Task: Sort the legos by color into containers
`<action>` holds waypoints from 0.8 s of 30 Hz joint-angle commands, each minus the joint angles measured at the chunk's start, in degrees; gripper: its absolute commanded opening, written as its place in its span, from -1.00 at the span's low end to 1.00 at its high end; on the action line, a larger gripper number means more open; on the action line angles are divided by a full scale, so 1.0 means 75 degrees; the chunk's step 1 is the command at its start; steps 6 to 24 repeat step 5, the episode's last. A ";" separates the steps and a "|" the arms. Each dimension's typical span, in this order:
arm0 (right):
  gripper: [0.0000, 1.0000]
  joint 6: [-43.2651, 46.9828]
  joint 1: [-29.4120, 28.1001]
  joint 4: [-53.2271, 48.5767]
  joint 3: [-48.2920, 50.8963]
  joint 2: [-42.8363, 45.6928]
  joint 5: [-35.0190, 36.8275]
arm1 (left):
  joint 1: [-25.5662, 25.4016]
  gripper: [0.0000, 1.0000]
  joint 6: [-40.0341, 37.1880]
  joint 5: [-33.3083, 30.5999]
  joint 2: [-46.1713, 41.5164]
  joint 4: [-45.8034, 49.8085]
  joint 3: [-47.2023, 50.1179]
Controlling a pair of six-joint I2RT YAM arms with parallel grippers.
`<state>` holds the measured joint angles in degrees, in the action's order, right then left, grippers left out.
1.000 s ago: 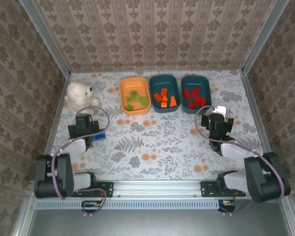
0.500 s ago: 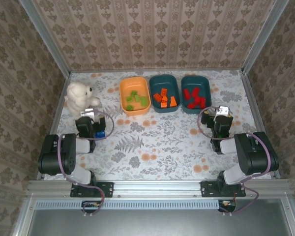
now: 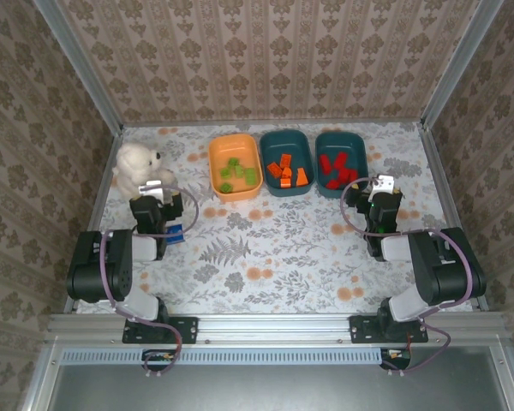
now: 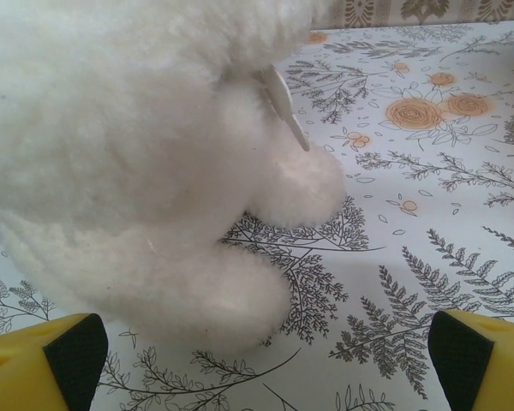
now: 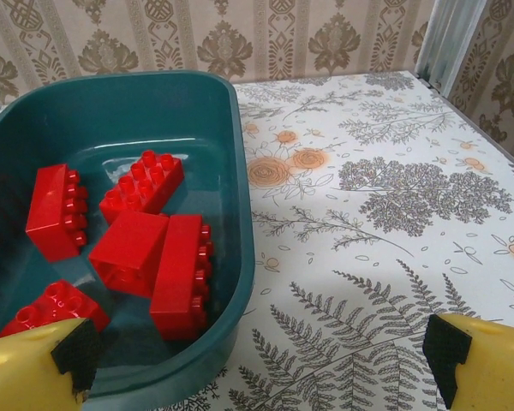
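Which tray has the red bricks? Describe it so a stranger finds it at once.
On the flowered table, a row of trays stands before the back wall: an orange tray at the left, then two dark teal ones. Take the rightmost tray. Unlike the middle tray with its orange bricks, it holds red bricks.
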<state>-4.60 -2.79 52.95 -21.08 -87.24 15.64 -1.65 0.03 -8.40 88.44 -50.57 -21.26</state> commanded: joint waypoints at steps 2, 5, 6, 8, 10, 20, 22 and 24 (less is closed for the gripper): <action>1.00 0.0122 -0.0015 -0.0273 -0.0202 -0.0117 -0.0117 | -0.0085 1.00 -0.0201 -0.0075 -0.0063 -0.0033 -0.0132; 1.00 0.0165 -0.0027 -0.0154 -0.0126 -0.0080 -0.0169 | -0.0077 1.00 -0.0203 -0.0075 -0.0065 -0.0031 -0.0131; 1.00 0.0165 -0.0027 -0.0154 -0.0126 -0.0080 -0.0169 | -0.0077 1.00 -0.0203 -0.0075 -0.0065 -0.0031 -0.0131; 1.00 0.0165 -0.0027 -0.0154 -0.0126 -0.0080 -0.0169 | -0.0077 1.00 -0.0203 -0.0075 -0.0065 -0.0031 -0.0131; 1.00 0.0165 -0.0027 -0.0154 -0.0126 -0.0080 -0.0169 | -0.0077 1.00 -0.0203 -0.0075 -0.0065 -0.0031 -0.0131; 1.00 0.0165 -0.0027 -0.0154 -0.0126 -0.0080 -0.0169 | -0.0077 1.00 -0.0203 -0.0075 -0.0065 -0.0031 -0.0131; 1.00 0.0165 -0.0027 -0.0154 -0.0126 -0.0080 -0.0169 | -0.0077 1.00 -0.0203 -0.0075 -0.0065 -0.0031 -0.0131; 1.00 0.0165 -0.0027 -0.0154 -0.0126 -0.0080 -0.0169 | -0.0077 1.00 -0.0203 -0.0075 -0.0065 -0.0031 -0.0131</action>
